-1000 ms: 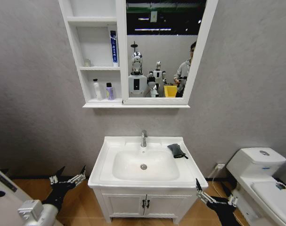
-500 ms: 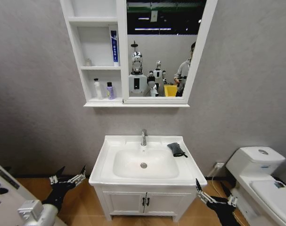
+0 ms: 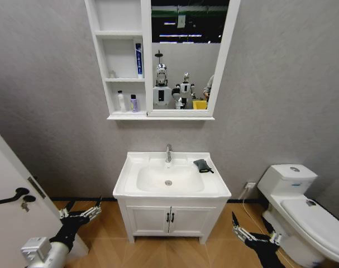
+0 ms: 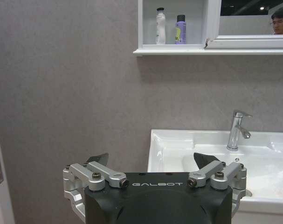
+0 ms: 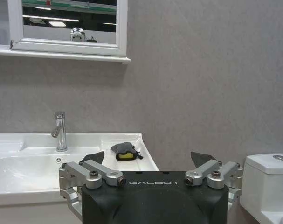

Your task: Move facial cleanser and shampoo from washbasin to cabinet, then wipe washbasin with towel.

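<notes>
Currently both grippers are hanging low with fingers spread and grasping nothing: the left gripper [image 3: 80, 212] beside the vanity's left side, the right gripper [image 3: 254, 230] between the vanity and the toilet [image 3: 303, 215]. One dark towel [image 3: 203, 165] is lying on the washbasin [image 3: 124, 184] rim, right of the single chrome tap [image 3: 168, 153], well above and ahead of the right gripper's fingertips [image 5: 93, 157] and far from the left's. Two small bottles, a white bottle [image 4: 160, 26] and a purple bottle [image 4: 180, 29], are standing side by side on the lowest shelf of the cabinet [image 3: 100, 56], high above the left gripper's fingers [image 4: 98, 159]. One blue tube [image 3: 138, 60] is standing on the shelf above.
</notes>
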`<state>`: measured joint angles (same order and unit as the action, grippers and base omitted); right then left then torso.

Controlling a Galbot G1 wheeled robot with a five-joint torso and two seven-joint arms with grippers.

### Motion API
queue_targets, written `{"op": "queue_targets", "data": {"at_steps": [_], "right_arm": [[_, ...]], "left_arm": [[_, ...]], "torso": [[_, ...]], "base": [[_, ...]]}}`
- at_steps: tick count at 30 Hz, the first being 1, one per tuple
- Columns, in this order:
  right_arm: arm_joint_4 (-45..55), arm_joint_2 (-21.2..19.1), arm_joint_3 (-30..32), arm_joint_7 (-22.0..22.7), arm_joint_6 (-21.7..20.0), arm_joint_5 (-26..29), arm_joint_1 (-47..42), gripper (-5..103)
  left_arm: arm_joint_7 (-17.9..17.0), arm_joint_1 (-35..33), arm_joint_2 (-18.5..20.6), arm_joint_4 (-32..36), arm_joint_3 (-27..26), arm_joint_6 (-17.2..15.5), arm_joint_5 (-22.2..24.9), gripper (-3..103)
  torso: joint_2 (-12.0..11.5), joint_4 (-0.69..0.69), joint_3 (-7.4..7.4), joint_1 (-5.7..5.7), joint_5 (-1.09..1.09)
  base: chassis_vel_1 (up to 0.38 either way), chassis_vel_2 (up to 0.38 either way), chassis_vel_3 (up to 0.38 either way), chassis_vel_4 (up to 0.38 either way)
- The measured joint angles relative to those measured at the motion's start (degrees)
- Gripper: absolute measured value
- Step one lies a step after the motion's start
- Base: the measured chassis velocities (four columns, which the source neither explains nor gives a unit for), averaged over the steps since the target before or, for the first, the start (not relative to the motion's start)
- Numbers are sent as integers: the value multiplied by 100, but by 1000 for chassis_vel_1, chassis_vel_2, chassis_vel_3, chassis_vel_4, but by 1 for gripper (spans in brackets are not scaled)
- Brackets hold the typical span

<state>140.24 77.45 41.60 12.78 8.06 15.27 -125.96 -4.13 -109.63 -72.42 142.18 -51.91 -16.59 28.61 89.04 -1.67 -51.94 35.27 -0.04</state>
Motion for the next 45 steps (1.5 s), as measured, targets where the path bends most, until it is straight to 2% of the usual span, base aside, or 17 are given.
{"op": "queue_targets", "data": {"at_steps": [6, 7, 9, 11, 12, 13, 15, 16, 18, 19, 21, 22, 25, 26, 29, 34, 45], "right_arm": [[-2, -1, 0, 0, -1, 1, -1, 100], [-1, -1, 0, 0, 0, 0, -1, 100], [-1, 0, -1, -1, 0, 0, -2, 100], [-3, -1, -1, 0, 0, 1, -1, 100], [-3, -1, -1, 0, 0, 1, -1, 100], [-1, -1, -1, -1, 0, 1, -1, 100], [-2, -1, -1, -1, 0, 1, -1, 100], [-2, -1, -1, -1, -1, 1, 0, 100], [-2, -1, 0, 0, 0, 1, -1, 100], [-2, -1, 0, 0, 0, 1, -1, 100], [-2, -1, 0, -1, 0, 1, -1, 100], [-2, -1, 0, -1, -1, 1, -1, 100], [-1, -1, 0, -1, 0, 1, -1, 100], [-2, -1, 0, -1, 0, 1, -1, 100], [-2, -1, 0, 0, 0, 1, -1, 100], [-2, -1, 0, 0, 0, 1, -2, 100], [-2, -1, 0, -1, 0, 1, 1, 100]], "left_arm": [[1, 0, -1, 0, 0, 0, 0, 100], [0, 0, 0, 0, 0, 0, 0, 100], [-1, 0, 0, 0, 0, 0, 0, 100], [1, 0, -1, 2, 0, 0, 0, 100], [1, 0, -1, 2, 0, 0, 0, 100], [0, 0, 0, 0, 0, 0, 0, 100], [-1, 0, 0, 0, 0, 0, 0, 100], [0, 0, 0, 1, 0, 0, 0, 100], [-1, 0, 0, 0, 0, 0, 0, 100], [-1, 0, 0, 0, 0, 0, 0, 100], [-1, 0, 0, 0, 0, 0, 0, 100], [0, 0, -1, 1, 0, 0, 0, 100], [-1, 0, 0, -1, 0, -1, 0, 100], [0, 0, -1, 0, 0, -1, 0, 100], [0, -1, -1, -1, 0, -1, 0, 100], [-2, -1, -1, 0, 0, 0, 0, 100], [-2, 0, -1, 0, 0, -1, 0, 100]], "torso": [[-1, 1, -1, 1, 10], [1, 0, 0, -1, -1], [2, 0, 2, -3, -3], [-1, 1, -2, 1, 13], [-1, 1, -2, 1, 13], [0, 1, 0, 0, -4], [1, 0, 1, -2, -3], [0, 1, -1, 0, 11], [-1, 1, -1, 2, 9], [0, 0, 0, 0, -3], [1, 0, 1, -1, -2], [-1, 1, -1, 1, 11], [1, 0, 1, -2, -4], [1, -1, 1, -4, 11], [2, 2, 2, -4, 2], [3, -5, 2, -5, 7], [-4, 1, -2, 5, 4]], "base": [[360, -360, -364, 353], [360, -392, -330, 353], [358, -366, -330, 354], [370, -351, -356, 347], [370, -360, -337, 337], [319, -360, -316, 347], [362, -353, -316, 347], [362, -326, -404, 349], [383, -326, -347, 354], [313, -370, -347, 351], [313, -357, -353, 351], [362, -357, -372, 332], [351, -373, -317, 350], [338, -301, -319, 343], [264, -285, -243, 257], [72, 0, -116, 122], [-40, 26, 52, -22]]}}
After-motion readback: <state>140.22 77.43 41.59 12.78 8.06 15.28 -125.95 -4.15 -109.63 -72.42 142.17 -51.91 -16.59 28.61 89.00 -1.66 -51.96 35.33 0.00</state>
